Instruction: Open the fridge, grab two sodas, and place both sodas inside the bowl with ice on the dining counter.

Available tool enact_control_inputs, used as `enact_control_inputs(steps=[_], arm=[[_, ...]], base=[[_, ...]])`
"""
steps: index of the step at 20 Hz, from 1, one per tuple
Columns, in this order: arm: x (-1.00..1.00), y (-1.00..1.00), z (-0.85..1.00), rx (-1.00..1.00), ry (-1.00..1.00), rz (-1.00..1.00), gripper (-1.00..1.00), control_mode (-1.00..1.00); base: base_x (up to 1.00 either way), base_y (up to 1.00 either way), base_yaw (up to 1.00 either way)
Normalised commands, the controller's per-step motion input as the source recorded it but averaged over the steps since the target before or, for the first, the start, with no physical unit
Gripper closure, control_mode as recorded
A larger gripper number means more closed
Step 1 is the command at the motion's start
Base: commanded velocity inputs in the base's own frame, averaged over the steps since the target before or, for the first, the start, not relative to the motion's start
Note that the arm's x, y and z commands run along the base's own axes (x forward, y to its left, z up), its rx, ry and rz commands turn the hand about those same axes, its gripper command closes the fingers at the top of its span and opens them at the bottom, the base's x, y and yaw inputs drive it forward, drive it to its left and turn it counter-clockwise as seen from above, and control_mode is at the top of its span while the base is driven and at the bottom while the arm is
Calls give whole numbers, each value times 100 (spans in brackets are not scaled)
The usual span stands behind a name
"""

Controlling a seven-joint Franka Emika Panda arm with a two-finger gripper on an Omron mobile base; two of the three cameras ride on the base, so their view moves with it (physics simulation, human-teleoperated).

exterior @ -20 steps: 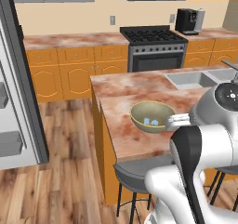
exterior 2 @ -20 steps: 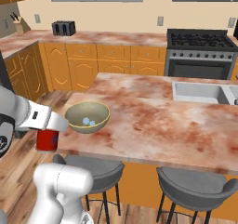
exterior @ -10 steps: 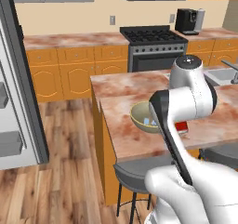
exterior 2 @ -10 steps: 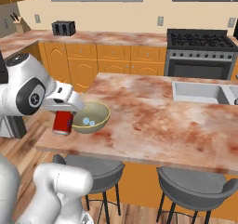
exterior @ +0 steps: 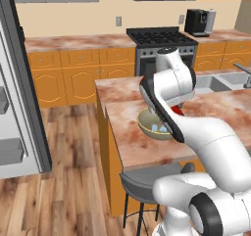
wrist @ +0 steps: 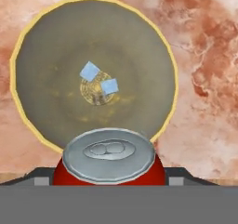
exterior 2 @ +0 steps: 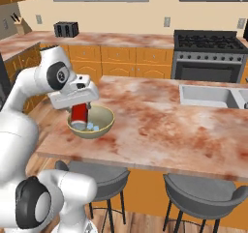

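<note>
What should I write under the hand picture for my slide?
Red can held in the gripper right over the bowl with two ice cubes on the counter.

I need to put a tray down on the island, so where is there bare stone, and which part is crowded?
Bare stone on the dining counter runs from the bowl with ice across to the sink, and along the stool-side edge. It is crowded at the bowl's end: the gripper hangs there over the bowl, shut on the red can.
</note>
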Motion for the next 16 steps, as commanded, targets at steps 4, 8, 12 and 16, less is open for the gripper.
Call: enact_control_inputs(steps=[4, 8, 12, 16], arm=[[70, 0, -46, -6, 9, 34, 100, -100], [39, -1, -40, 0, 0, 40, 100, -100], [34, 0, -30, 0, 0, 36, 100, -100], [45, 0, -26, 0, 4, 28, 100, -100]], base=[[0, 0, 0], [0, 0, 0], [0, 0, 0], [0, 0, 0]])
